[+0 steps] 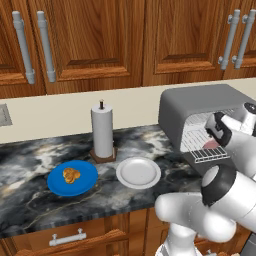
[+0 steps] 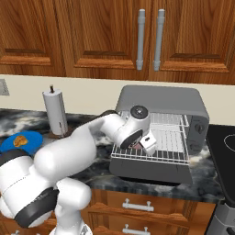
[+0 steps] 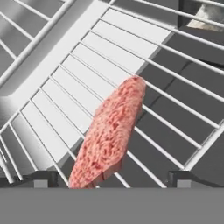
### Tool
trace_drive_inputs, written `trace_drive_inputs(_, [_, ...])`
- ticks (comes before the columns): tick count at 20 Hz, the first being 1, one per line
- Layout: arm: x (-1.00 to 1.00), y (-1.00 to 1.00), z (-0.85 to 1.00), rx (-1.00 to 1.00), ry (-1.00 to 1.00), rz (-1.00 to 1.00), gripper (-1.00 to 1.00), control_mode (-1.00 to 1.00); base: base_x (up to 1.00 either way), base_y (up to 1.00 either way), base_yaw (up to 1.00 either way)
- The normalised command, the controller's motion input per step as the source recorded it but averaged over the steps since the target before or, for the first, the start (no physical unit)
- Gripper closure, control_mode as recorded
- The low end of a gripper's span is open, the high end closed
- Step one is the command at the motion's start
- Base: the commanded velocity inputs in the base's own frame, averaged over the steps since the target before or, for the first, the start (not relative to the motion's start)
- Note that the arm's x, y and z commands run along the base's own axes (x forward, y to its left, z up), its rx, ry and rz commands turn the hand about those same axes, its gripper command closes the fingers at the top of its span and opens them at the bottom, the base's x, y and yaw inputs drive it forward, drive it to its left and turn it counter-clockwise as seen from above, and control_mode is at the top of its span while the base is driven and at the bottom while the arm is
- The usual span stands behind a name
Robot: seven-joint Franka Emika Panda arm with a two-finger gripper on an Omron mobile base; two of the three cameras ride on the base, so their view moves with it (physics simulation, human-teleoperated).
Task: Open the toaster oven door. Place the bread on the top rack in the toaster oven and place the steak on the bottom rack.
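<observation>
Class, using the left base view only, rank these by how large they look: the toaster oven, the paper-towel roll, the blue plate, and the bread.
1. toaster oven, partly hidden by the arm
2. blue plate and paper-towel roll: too alike in apparent size to rank
3. bread, clearly smallest, lying on the blue plate

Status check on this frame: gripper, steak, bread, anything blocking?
Gripper open over the bottom rack. Steak lying on that rack, released. Bread on the blue plate, top rack not yet loaded. Nothing blocking.
</observation>
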Motion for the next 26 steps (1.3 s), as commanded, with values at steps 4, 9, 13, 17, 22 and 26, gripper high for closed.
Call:
trace_drive_inputs(4, [-0.42, -0.1, 0.06, 0.0, 0.0, 0.36, -1.0, -1.0, 0.0, 0.0, 0.0])
trace_drive_inputs(9, [-0.48, -0.13, 0.0, 0.0, 0.01, 0.28, -1.0, -1.0, 0.0, 0.0, 0.0])
trace_drive_inputs(13, [-0.28, 0.0, -0.02, 0.0, 0.12, 0.2, -1.0, -1.0, 0.0, 0.0, 0.0])
trace_drive_inputs(17, [-0.01, 0.03, -0.06, -0.02, 0.23, 0.22, -1.0, -1.0, 0.0, 0.0, 0.0])
trace_drive_inputs(22, [-0.09, -0.02, -0.22, -0.02, 0.07, 0.28, -1.0, -1.0, 0.0, 0.0, 0.0])
trace_drive_inputs(26, [-0.16, -0.03, -0.34, 0.0, 0.0, 0.22, -1.0, -1.0, 0.0, 0.0, 0.0])
